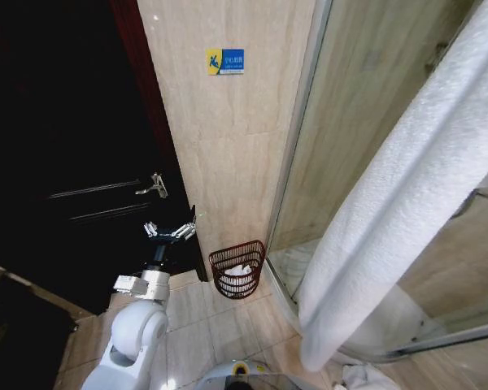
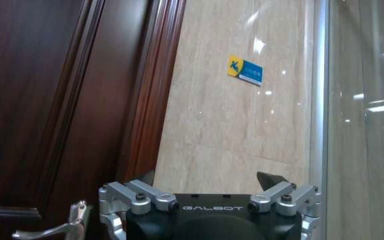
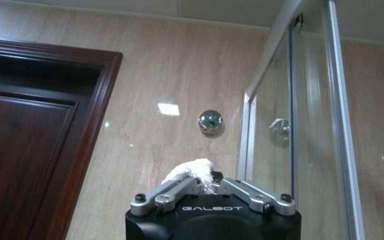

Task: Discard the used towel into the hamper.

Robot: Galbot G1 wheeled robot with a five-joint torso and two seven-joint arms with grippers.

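Bathroom corner, seen from our head camera: beige tiled floor (image 1: 220, 325), a beige stone-look wall (image 1: 228, 146) ahead, a dark wooden door (image 1: 65, 162) to our left with a metal lever handle (image 1: 153, 186). A small blue and yellow sign (image 1: 225, 62) is fixed high on the wall. To our right stands a glass shower enclosure (image 1: 366, 106) with a pale metal frame.

The hamper (image 1: 237, 270) sits on the floor against the foot of the wall, between the door frame and the edge of the shower glass. It is upright, reddish-brown, openwork, wider at the rim. Something white lies inside it.

A white towel (image 1: 398, 195) hangs in a long drape across the right side of our head view, close to the camera. In our right wrist view the right tool (image 3: 202, 186) points up toward the wall and the shower frame, its fingers drawn narrow around a bunch of the white towel that pokes out between them.

Our left arm is raised in front of the door, the left tool (image 1: 172, 231) just beside the door frame and above and left of the hamper. In the left wrist view its fingers (image 2: 270, 179) stand wide apart, with nothing between them.

A round chrome fitting (image 3: 211, 121) shows on the wall in the right wrist view.
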